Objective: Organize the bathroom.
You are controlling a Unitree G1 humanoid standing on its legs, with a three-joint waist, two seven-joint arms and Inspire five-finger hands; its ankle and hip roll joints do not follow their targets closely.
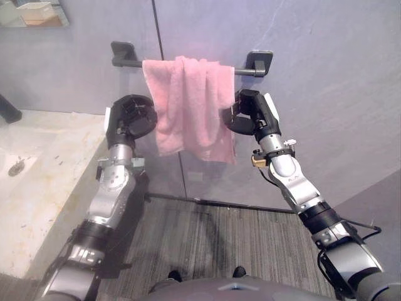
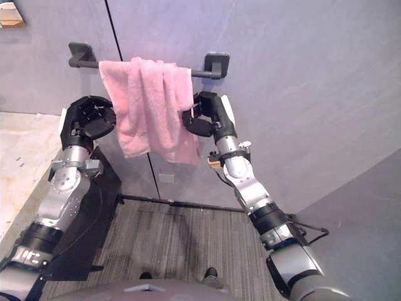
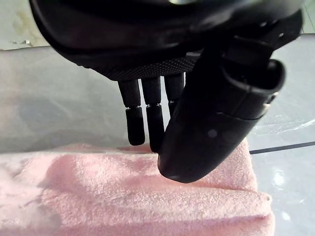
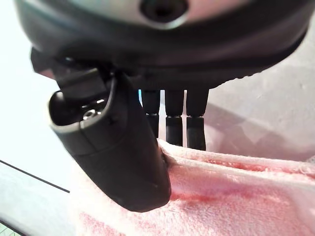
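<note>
Towel-hanging looked nearly finished: one pink terry-cloth towel (image 1: 188, 103) was draped over one dark horizontal wall-mounted bar (image 1: 244, 71) on the grey panelled wall, though it hung bunched and uneven, with folds gathered toward the middle and the lower hem lopsided. Straightening and spreading the cloth along the bar was judged to be what remained, as far as this corner of the bathroom could be seen. Two robot hands were counted. The left robot hand (image 1: 133, 116) was held at the towel's left edge, and in its wrist view the fingers (image 3: 147, 118) and thumb were seen closing at the pink fold, not yet pinching it. The right robot hand (image 1: 245, 111) was pressed against the towel's right edge, and its wrist view showed the thumb and fingers (image 4: 174, 123) nipping the cloth between them. One pale marbled stone tabletop (image 1: 37, 182) with a sink drain was seen at the left.
</note>
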